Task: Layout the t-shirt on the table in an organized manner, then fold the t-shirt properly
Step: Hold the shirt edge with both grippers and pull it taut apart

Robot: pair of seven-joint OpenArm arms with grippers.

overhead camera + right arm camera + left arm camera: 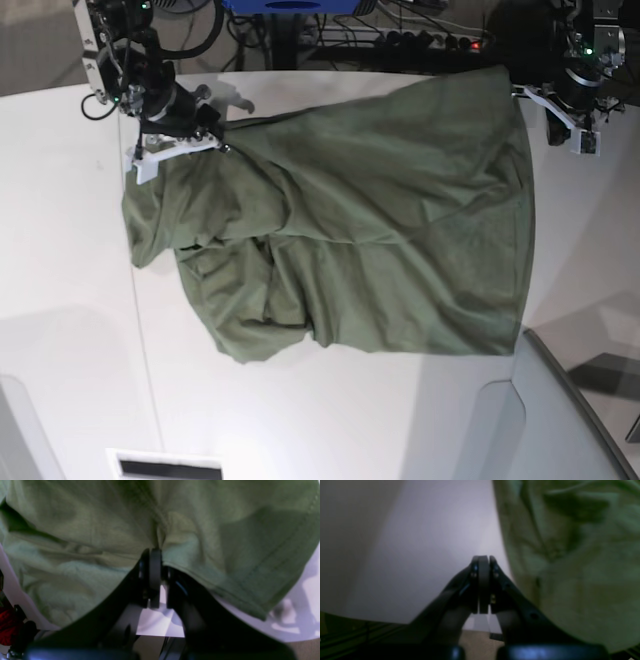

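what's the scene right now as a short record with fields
shirt: olive t-shirt lying crumpled on the table, not laid flat, not folded
right gripper: shut on a pinch of the shirt's fabric near its edge
left gripper: shut, holding nothing, beside the shirt over bare table
wrinkles: bunched mostly toward the right arm's side in the base view
task stage: layout not yet done

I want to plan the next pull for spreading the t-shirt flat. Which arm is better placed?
Right, likely. The right hand is shut on the t-shirt beside its bunched part; the left hand is shut on nothing, beside it.
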